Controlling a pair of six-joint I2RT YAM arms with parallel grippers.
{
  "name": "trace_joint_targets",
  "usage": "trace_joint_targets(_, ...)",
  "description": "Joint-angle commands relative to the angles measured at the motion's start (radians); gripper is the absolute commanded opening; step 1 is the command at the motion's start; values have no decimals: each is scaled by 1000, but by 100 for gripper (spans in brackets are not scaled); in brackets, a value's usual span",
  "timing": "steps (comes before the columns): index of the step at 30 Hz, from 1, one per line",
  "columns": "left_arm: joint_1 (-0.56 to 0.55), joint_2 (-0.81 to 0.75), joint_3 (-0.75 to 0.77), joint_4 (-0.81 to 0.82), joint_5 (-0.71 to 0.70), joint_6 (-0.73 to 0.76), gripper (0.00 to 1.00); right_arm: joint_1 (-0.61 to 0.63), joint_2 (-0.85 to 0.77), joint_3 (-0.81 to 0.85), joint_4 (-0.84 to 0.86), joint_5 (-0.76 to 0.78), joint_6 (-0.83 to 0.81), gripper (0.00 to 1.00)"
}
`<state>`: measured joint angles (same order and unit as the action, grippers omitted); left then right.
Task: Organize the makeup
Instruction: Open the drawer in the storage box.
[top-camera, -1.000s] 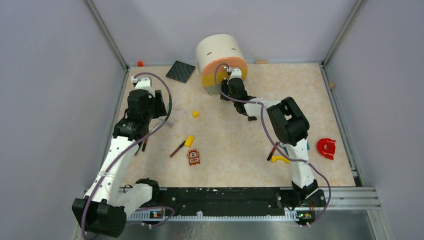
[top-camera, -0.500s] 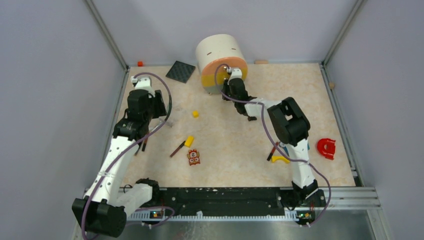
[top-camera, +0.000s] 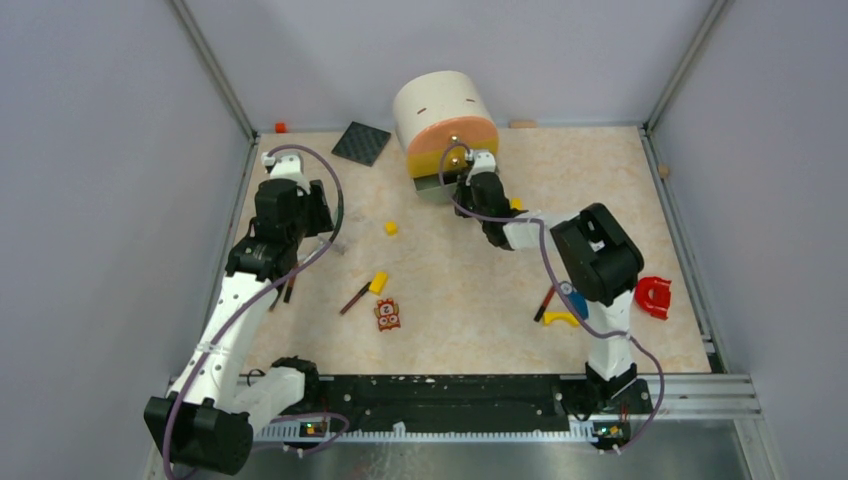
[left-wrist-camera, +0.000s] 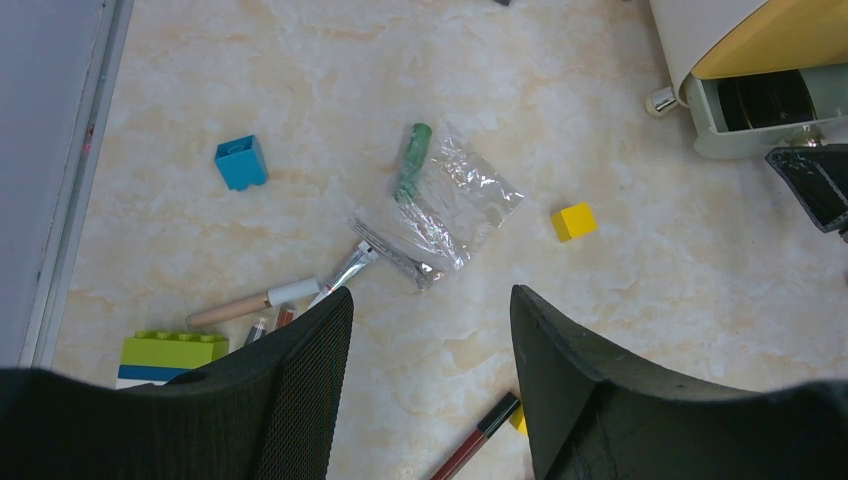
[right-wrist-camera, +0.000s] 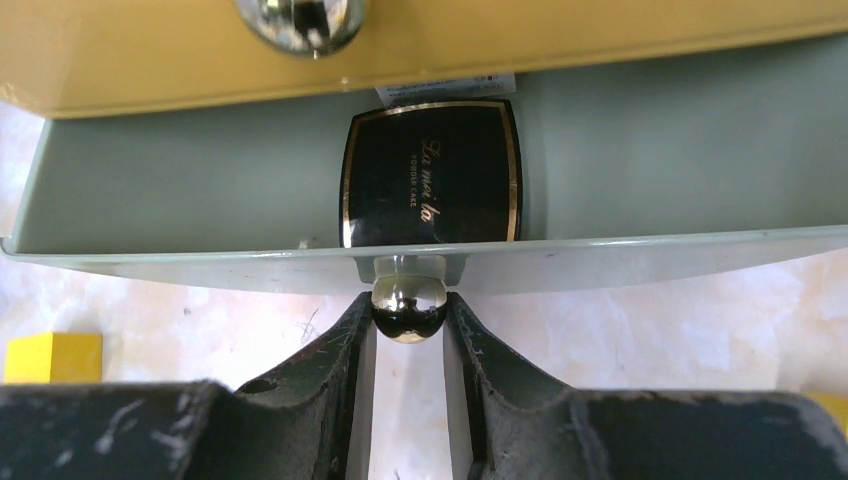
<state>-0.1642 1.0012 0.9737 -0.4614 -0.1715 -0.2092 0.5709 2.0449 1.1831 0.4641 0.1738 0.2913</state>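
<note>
We see a cream desk (top-camera: 460, 300) veined in beige like marble. The compact (right-wrist-camera: 431, 172) is black, edged and lettered in gold; the drawer (right-wrist-camera: 650, 150) around it is pale grey-green, the drawer front (right-wrist-camera: 600, 40) above yellow-orange. The knob (right-wrist-camera: 408, 298) is mirror chrome, the right pincer (right-wrist-camera: 408, 312) matte black. We also note a green tube (left-wrist-camera: 411, 160), a blue block (left-wrist-camera: 241, 162), a yellow cube (left-wrist-camera: 574, 221) and a dark red stick (left-wrist-camera: 478, 438).
</note>
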Motion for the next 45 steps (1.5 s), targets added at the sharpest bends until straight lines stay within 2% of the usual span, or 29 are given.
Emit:
trace_joint_targets(1,6,-16,-3,52,17,10,65,22,-109,-57,19,13,-5,7)
trace_joint_targets(16,6,-18,-3,52,17,11,65,59,-283,-276,8,32,28,7)
trace_joint_targets(45,7,-16,-4,51,20,11,65,80,-345,-331,-21,43,46,9)
